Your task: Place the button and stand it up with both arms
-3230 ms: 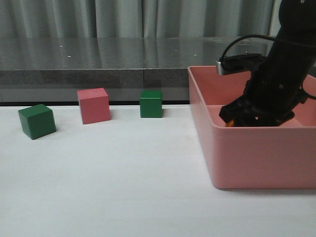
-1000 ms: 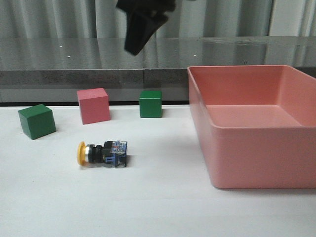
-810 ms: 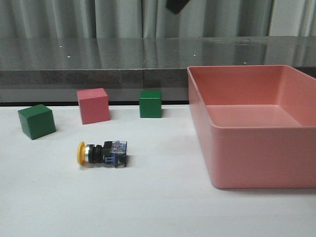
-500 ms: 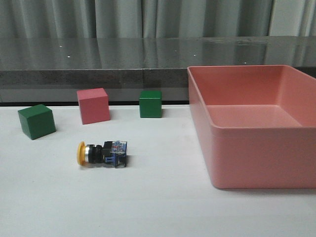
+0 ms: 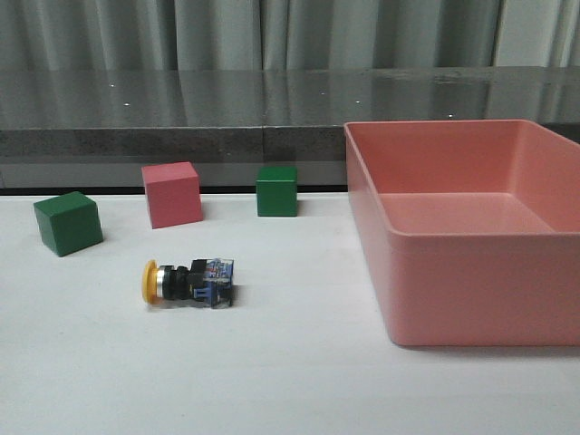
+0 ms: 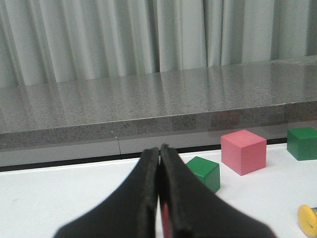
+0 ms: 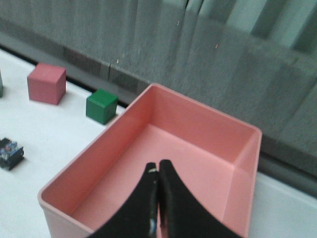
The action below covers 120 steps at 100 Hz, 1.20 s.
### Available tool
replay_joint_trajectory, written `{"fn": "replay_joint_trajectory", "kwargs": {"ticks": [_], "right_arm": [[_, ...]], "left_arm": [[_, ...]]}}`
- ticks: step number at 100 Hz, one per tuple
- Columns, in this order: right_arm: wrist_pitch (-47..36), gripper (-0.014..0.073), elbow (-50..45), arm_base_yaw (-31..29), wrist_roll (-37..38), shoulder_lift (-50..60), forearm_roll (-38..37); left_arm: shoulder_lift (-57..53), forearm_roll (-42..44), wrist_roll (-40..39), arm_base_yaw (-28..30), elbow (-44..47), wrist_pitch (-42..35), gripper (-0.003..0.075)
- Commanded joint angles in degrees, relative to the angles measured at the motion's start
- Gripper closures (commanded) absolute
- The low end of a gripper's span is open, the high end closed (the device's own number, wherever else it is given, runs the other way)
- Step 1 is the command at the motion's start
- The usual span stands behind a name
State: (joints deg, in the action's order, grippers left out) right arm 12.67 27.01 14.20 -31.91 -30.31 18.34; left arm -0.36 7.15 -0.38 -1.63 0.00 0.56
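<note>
The button (image 5: 188,282) lies on its side on the white table, yellow cap to the left, blue-clear base to the right. Its cap shows at the edge of the left wrist view (image 6: 308,220); its base shows at the edge of the right wrist view (image 7: 10,153). No arm shows in the front view. My left gripper (image 6: 160,148) is shut and empty, well above the table, left of the cubes. My right gripper (image 7: 158,167) is shut and empty, raised in front of the pink bin (image 7: 148,94).
The pink bin (image 5: 453,254) stands at the right. A green cube (image 5: 67,222), a pink cube (image 5: 171,193) and a second green cube (image 5: 276,190) stand behind the button. A grey ledge (image 5: 181,136) runs along the back.
The right arm put the button from the bin onto the table. It then rose up and out of the front view. The button has lain still for the last second.
</note>
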Motion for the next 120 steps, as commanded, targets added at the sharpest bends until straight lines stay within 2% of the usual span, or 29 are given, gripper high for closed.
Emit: {"fn": "replay_joint_trajectory", "kwargs": {"ticks": [1,17,62,67,79,85,95,107,120], "right_arm": [[-6.3,0.0655,-1.5,-0.3,0.3,7.2,0.8],[-6.3,0.0655,-5.7,-0.3,0.3,13.9,0.8],[-6.1,0.0655,-7.5,-0.3,0.3,13.7,0.8],[-6.1,0.0655,-7.5,-0.3,0.3,13.7,0.8],[-6.1,0.0655,-7.5,-0.3,0.3,13.7,0.8],[-6.1,0.0655,-7.5,-0.3,0.3,13.7,0.8],[-6.1,0.0655,-7.5,-0.3,0.3,13.7,0.8],[-5.9,0.0655,-7.5,-0.3,0.3,13.7,0.8],[-5.9,0.0655,-7.5,-0.3,0.3,13.7,0.8]], "left_arm": [[-1.7,0.0,-0.5,0.1,2.6,-4.5,0.074],[-1.7,0.0,-0.5,0.1,2.6,-4.5,0.074],[-1.7,0.0,-0.5,0.1,2.6,-5.5,0.074],[-1.7,0.0,-0.5,0.1,2.5,-8.4,0.074],[-1.7,-3.1,-4.3,0.1,2.2,-22.9,0.074],[-1.7,-3.9,-5.1,0.1,1.0,-25.0,0.074],[-1.4,-4.6,-5.3,0.1,-4.0,-18.4,0.074],[1.9,-4.6,-5.3,0.1,-13.8,-1.9,0.074],[11.6,-4.6,-5.3,0.1,-25.9,12.5,0.074]]}}
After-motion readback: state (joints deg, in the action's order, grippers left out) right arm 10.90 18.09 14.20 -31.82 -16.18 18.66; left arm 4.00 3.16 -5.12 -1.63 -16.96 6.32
